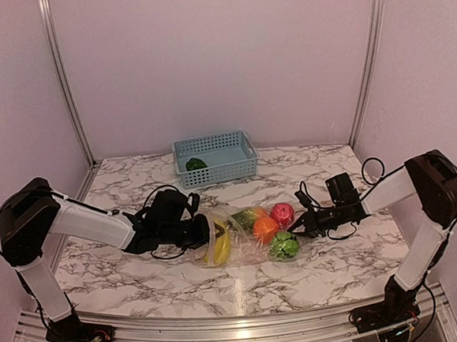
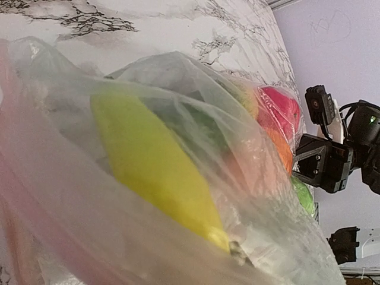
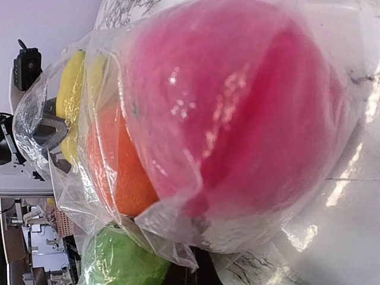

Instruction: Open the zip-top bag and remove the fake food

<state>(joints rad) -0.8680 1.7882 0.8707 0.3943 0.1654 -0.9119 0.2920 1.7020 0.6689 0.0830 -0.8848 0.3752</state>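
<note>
The zip-top bag (image 1: 245, 235) lies on the marble table between my two grippers. Through it show a yellow banana (image 1: 219, 244), an orange fruit (image 1: 265, 229), a red round fruit (image 1: 282, 213) and a light green leafy piece (image 1: 283, 247). My left gripper (image 1: 204, 230) is at the bag's left end. In the left wrist view the plastic (image 2: 196, 148) and the banana (image 2: 154, 166) cover most of the picture and hide the fingers. My right gripper (image 1: 298, 226) pinches the bag's right end. Its dark finger (image 3: 196, 274) sits under a plastic fold below the red fruit (image 3: 237, 107).
A light blue slatted basket (image 1: 216, 158) stands at the back of the table with a dark green pepper (image 1: 196, 164) in it. Metal rails run along the near edge (image 1: 241, 328). The right arm (image 2: 323, 163) shows beyond the bag in the left wrist view.
</note>
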